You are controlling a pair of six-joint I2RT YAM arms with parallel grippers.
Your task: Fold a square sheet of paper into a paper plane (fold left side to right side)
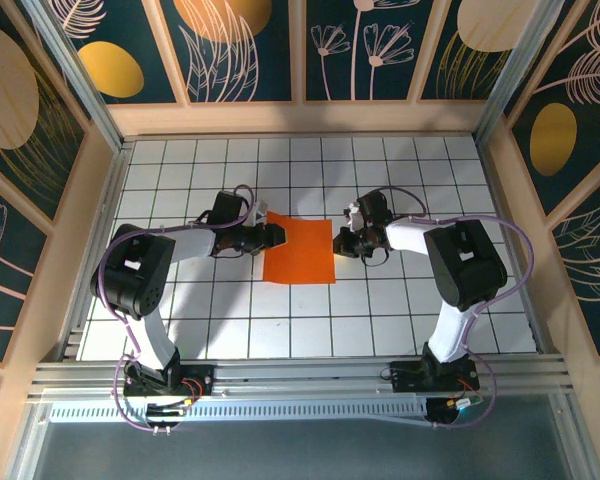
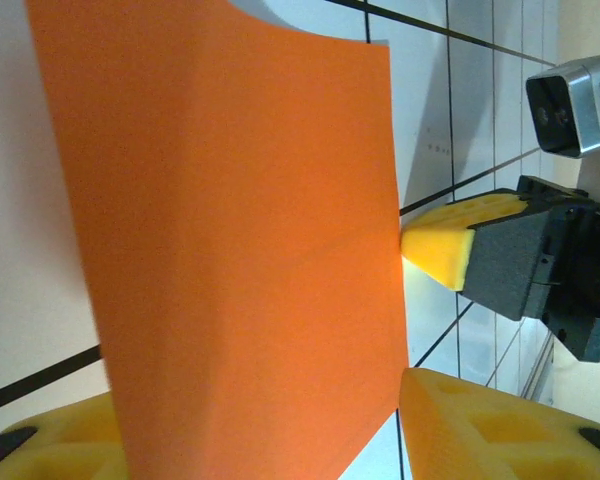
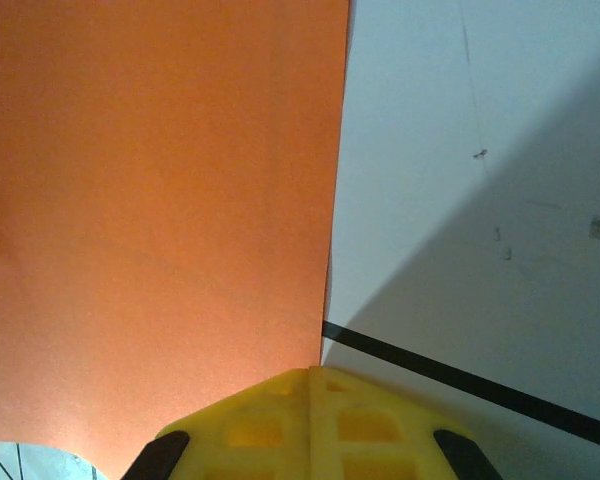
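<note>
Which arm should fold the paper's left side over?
The left arm: its jaws stand open at the left edge of the orange sheet; the right arm has shut jaws at the right edge.

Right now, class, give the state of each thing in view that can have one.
Bright orange square sheet of paper: lying on the white grid table, one edge curling up.
Left claw: open, at the sheet's left edge.
Right claw: shut, tip at the sheet's right edge.

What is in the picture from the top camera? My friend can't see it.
A bright orange sheet of paper lies in the middle of a white grid table. Two robot arms reach in from the near edge: the left gripper is at its left edge, the right gripper at its right edge.
</note>
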